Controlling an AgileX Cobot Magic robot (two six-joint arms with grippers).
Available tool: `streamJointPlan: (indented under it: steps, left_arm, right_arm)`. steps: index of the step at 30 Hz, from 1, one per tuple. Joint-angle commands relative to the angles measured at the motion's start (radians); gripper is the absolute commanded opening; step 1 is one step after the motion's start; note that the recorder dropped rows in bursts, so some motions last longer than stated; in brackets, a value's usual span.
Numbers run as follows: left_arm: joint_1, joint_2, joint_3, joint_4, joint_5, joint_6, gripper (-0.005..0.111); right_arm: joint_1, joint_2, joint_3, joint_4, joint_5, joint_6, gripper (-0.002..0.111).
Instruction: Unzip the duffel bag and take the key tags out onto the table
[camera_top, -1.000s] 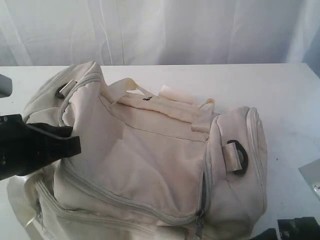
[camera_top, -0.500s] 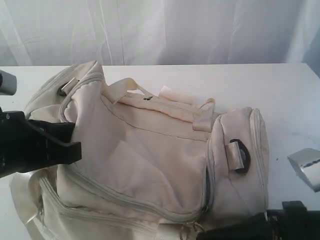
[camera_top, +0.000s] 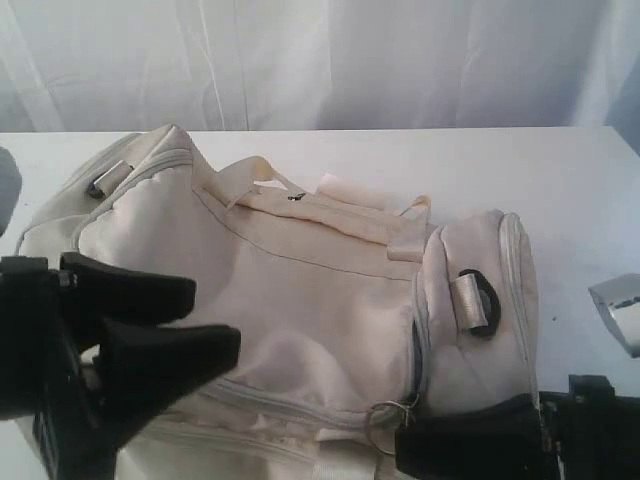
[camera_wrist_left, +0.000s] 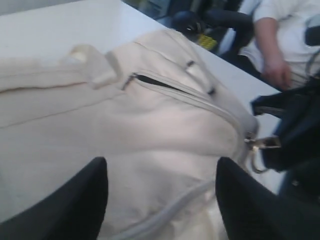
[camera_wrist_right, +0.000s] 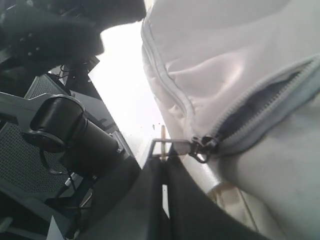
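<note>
Fingers (camera_wrist_right: 135, 205) (R) on bag (camera_wrist_right: 240, 60) zip pull (camera_wrist_right: 175, 146)

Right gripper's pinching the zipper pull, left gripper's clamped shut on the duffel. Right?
No. The left gripper is open, not clamped: the left wrist view shows its fingers spread wide over the duffel bag. The right gripper does pinch the zipper pull.

One duffel bag (camera_top: 320, 300), one table (camera_top: 560, 180).
</note>
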Motion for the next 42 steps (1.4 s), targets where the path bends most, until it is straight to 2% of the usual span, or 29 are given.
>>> streamJointPlan:
  steps: [1, 7, 10, 12, 14, 28, 42]
  left_arm:
    - [-0.006, 0.018, -0.004, -0.031, 0.207, -0.093, 0.063]
    - [-0.006, 0.119, -0.004, -0.203, 0.253, -0.068, 0.063]
    - [-0.006, 0.181, -0.004, -0.322, 0.343, 0.049, 0.063]
    - [-0.006, 0.224, -0.004, -0.448, 0.417, 0.199, 0.063]
    - [-0.006, 0.261, -0.014, -0.448, 0.466, 0.289, 0.063]
    - [-0.006, 0.424, -0.074, -0.448, 0.534, 0.355, 0.063]
    - [-0.006, 0.457, -0.074, -0.448, 0.575, 0.371, 0.047]
  right_arm:
    - [-0.001, 0.002, 0.003, 0.011, -0.035, -0.014, 0.000]
    - [-0.001, 0.002, 0.003, 0.009, -0.085, -0.014, 0.000]
    - [-0.001, 0.002, 0.003, -0.001, -0.063, -0.025, 0.000]
    - [-0.001, 0.002, 0.003, -0.018, -0.058, -0.031, 0.000]
    - [-0.001, 0.002, 0.003, -0.030, -0.058, -0.031, 0.000]
    - [-0.001, 0.002, 0.003, -0.038, -0.142, -0.031, 0.000]
    - [-0.001, 0.002, 0.003, -0.036, -0.150, -0.031, 0.000]
